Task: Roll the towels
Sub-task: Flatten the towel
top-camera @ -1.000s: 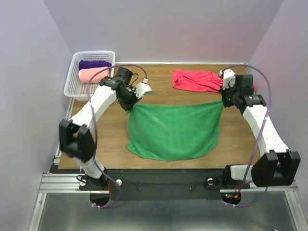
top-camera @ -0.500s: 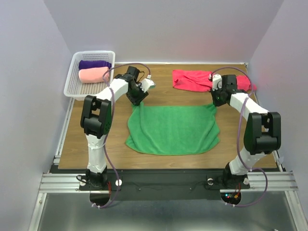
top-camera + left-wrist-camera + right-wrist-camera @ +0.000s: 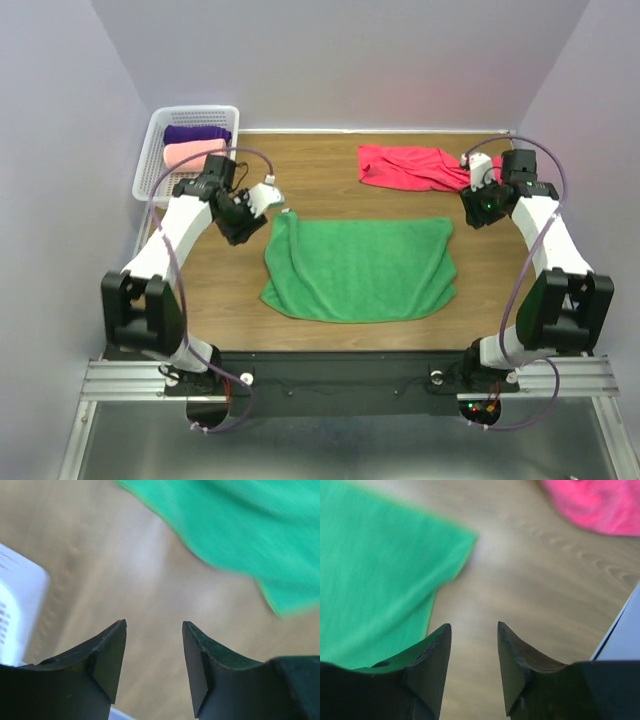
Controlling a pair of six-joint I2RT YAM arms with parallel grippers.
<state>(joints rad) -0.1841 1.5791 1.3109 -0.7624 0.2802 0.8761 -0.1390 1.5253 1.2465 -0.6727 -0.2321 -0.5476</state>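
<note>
Two pincers, spread and empty: the left pincer (image 3: 154, 625) hangs off the ten o'clock corner of the green towel (image 3: 358, 268), the right pincer (image 3: 474, 626) off its two o'clock corner. That towel lies flat at the middle of the surface (image 3: 320, 165), seemingly laid out for rolling; the crimson towel (image 3: 405, 167) sits crumpled at one o'clock.
</note>
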